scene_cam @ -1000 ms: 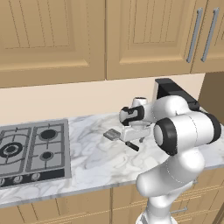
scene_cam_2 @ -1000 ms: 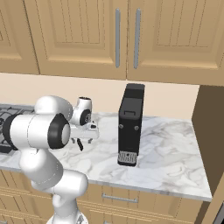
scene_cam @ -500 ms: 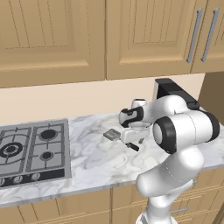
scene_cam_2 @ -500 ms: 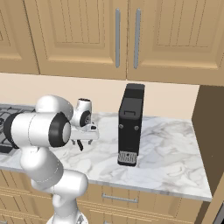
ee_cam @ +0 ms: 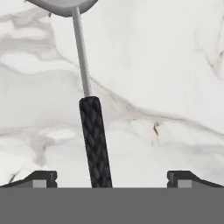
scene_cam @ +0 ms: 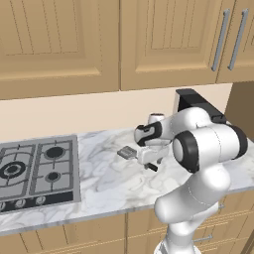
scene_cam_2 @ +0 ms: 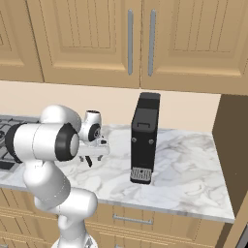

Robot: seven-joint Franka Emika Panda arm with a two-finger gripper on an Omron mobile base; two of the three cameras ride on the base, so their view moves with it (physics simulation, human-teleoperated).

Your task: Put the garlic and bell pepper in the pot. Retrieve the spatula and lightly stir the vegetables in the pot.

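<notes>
Step in hand: we judge this to be the spatula pickup; our tool [ee_cam: 112, 177] hangs low over the marble counter [ee_cam: 166, 65] with the handle lying under it.

Tool state: spread wide and holding nothing. In the hand view both finger tips [ee_cam: 40, 178] stand far apart at the bottom edge, with bare counter between them apart from the handle.

Spatula: the spatula [ee_cam: 89, 122] lies flat on the counter, its dark braided handle between our finger tips but nearer the one on the left of that picture, not centred.

Long axis: it runs straight away from the tool, almost square to the line joining our finger tips (tilted a touch), the thin grey shaft leading up to the flat grey head at the top edge. So a closing would pinch across the handle, which is what we want.

Coming move: we reckon a small shift toward the handle's side to centre it, then down and shut.

From the base: in the left base view the tool [scene_cam: 149, 158] sits just right of the grey head [scene_cam: 127, 152], the handle's dark end poking out beneath it.

Arm pose: folded tight, elbow high, forearm reaching forward and left, hand pointing down at the counter; the right base view shows the tool [scene_cam_2: 95, 154] left of the black coffee machine [scene_cam_2: 144, 138].

Risk: closing off-centre may nudge the handle aside before both sides bite.
</notes>
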